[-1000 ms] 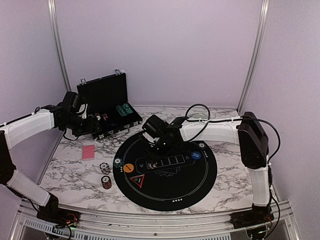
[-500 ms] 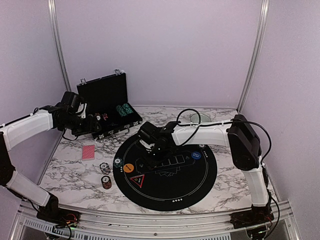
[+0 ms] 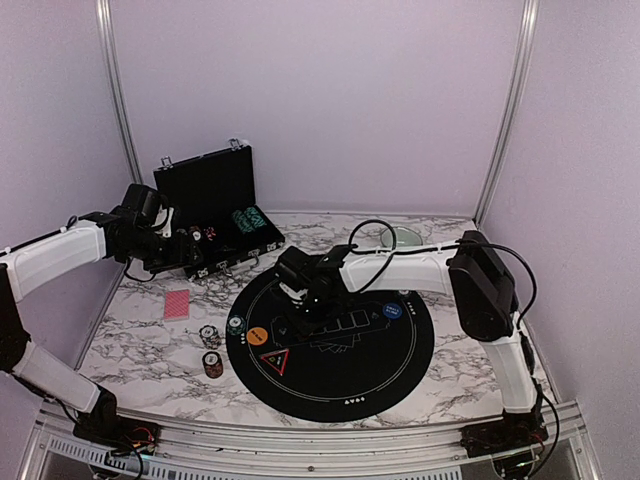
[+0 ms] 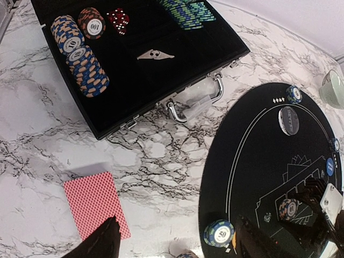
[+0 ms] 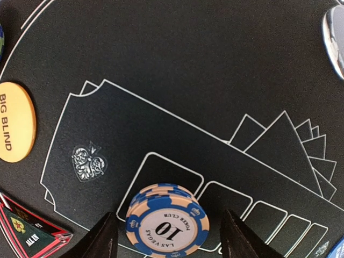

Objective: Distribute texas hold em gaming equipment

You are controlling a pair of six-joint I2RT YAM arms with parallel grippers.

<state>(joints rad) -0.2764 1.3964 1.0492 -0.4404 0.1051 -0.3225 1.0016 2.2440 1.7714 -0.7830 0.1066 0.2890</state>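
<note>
- Right wrist view: R gripper [image 5: 168, 232] is seen w/ jaws apart, straddling the blue "10" chip stack [image 5: 166, 217]. A sliver of gap shows each side, so nothing is clamped.
- Stack is stood flat on the black mat [image 5: 161, 48], over the first card outline, near the orange Big Blind disc [image 5: 15, 122].
- Step is judged a set-down: jaws should be spread a bit more, then raised straight up w/o sideways drag, or top chips could be knocked off.
- L gripper [image 4: 174, 239] is held apart and empty above the marble [image 4: 161, 150], beside the red-backed cards [image 4: 95, 203].
- Open case [image 4: 177, 51]: blue/peach chip row [image 4: 80, 56], green chips [image 4: 185, 11] and red dice [image 4: 118, 19] are kept inside.
- Pale bowl [image 4: 334, 88]: contents can't be told.
</note>
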